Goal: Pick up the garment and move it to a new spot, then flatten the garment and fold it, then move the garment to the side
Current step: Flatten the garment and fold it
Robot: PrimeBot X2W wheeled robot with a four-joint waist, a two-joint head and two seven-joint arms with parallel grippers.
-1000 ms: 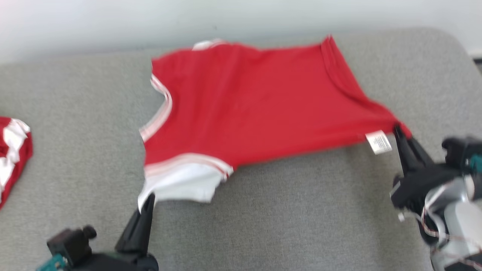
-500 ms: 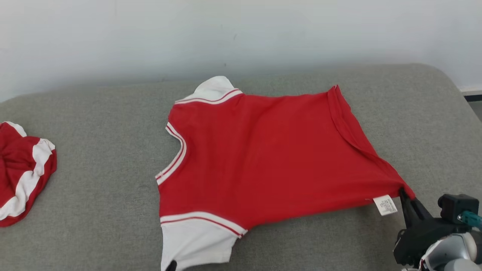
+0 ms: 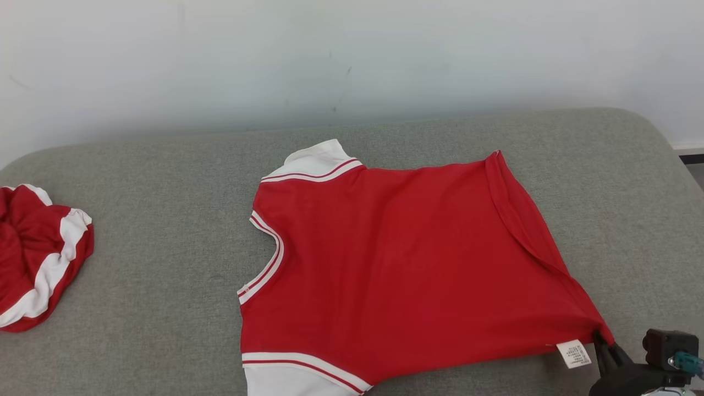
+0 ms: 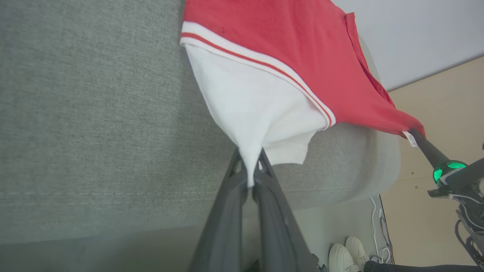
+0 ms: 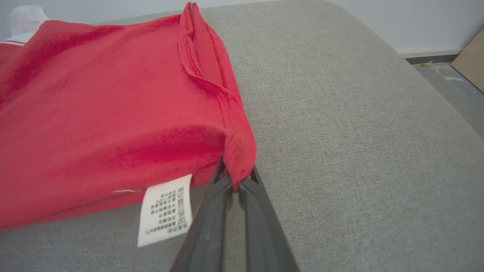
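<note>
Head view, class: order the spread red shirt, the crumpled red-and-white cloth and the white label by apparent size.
Largest to smallest:
1. shirt
2. crumpled cloth, partly cut off by the picture's edge
3. label

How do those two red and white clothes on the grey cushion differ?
The spread shirt is stretched out wide; the bundle at the left is crumpled. The spread shirt is pinched at two corners by the left gripper and right gripper; the bundle lies untouched. Both are red with white trim.
</note>
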